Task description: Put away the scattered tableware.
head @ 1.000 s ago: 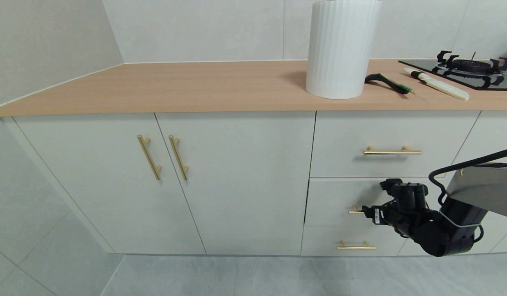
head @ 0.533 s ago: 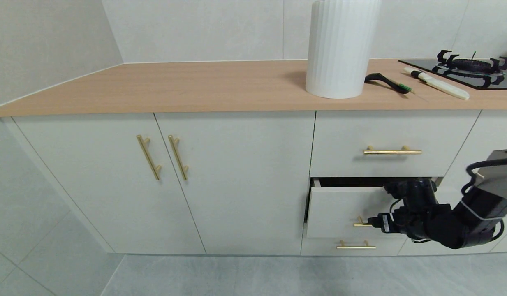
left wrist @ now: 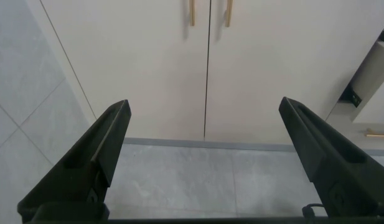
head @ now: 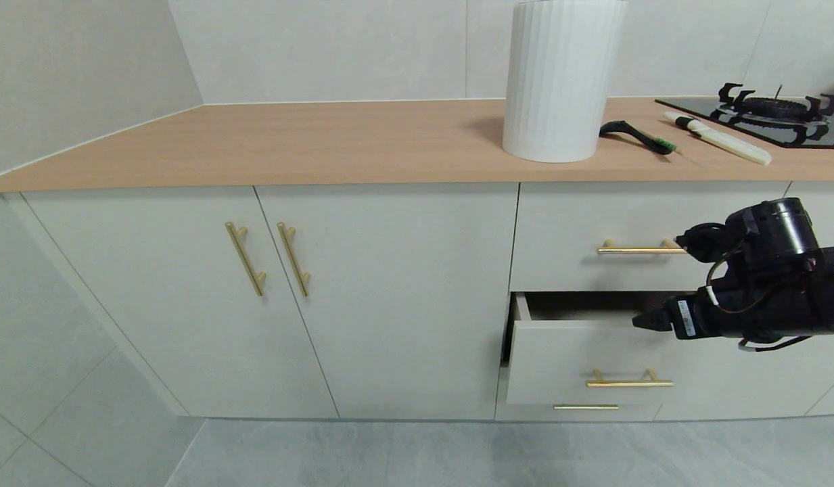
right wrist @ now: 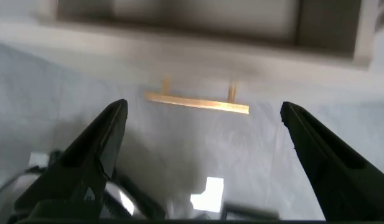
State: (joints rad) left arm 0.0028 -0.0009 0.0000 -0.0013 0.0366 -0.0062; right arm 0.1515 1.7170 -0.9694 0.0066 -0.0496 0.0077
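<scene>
My right gripper (right wrist: pixel 204 112) hangs spread wide over the front of the open middle drawer (head: pixel 559 352). My left gripper (left wrist: pixel 204 104) is also wide, facing the cabinet doors (left wrist: pixel 272 62). A white knife (head: pixel 717 137) and a black-handled utensil (head: pixel 636 135) lie on the table (head: pixel 322 142), near its front edge.

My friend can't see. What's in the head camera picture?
The robot's open right hand hovers by a pulled-out middle drawer in pale kitchen cabinets. On the wooden counter above are a tall white ribbed container, a black-handled tool and a white knife, beside a stove.
</scene>
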